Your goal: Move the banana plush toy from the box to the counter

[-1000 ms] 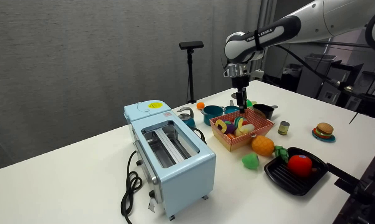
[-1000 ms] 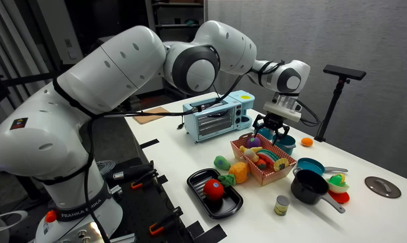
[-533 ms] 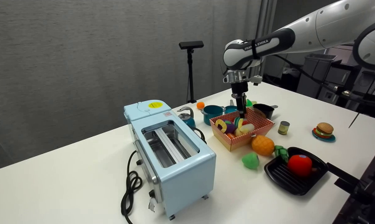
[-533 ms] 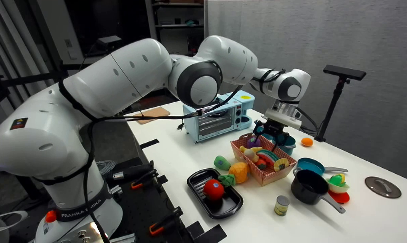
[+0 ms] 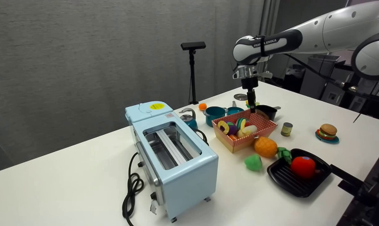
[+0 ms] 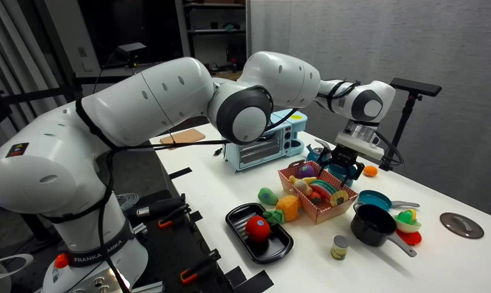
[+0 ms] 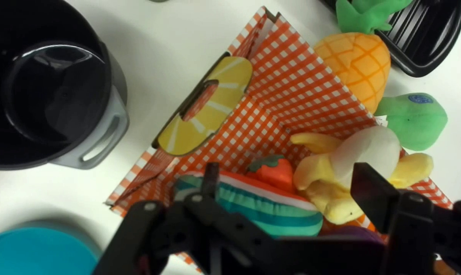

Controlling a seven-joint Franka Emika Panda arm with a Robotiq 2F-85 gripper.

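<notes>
Tray [image 6: 276,249], black, just the one, lies nearest in an exterior view, bearing one red round toy [image 6: 257,228]. One tin can [image 6: 340,247] stands upright near it on the white counter [image 6: 437,268]. Beyond come one pineapple toy [image 6: 288,207], one green toy [image 6: 267,196] and one black saucepan [image 6: 373,226], all near the one box [image 6: 336,212]. In the box lie one banana plush toy [image 7: 364,149], by a long wall, one watermelon-slice toy [image 7: 268,210], one red toy with a green cap [image 7: 278,173], one purple toy [image 6: 306,171] and one orange-red thing [image 5: 233,137], too hidden to name. Over the box hangs the gripper [image 7: 289,181], its two fingers [image 7: 372,194] spread wide, apart from the banana plush toy. Farther off are one blue frying pan [image 6: 375,200], one teal pot [image 5: 214,116], one orange ball [image 6: 370,171], one kettle [image 6: 314,155] and one toaster [image 6: 259,150]. One black stand [image 5: 192,75] rises at the back.

Against half a second ago, the gripper has shifted toward the saucepan, its fingers about as far apart as they were. One lid [image 5: 240,97] shows more fully in an exterior view, past the arm [image 5: 280,45]. The banana plush toy lies where it lay, and the other toys stay put.
</notes>
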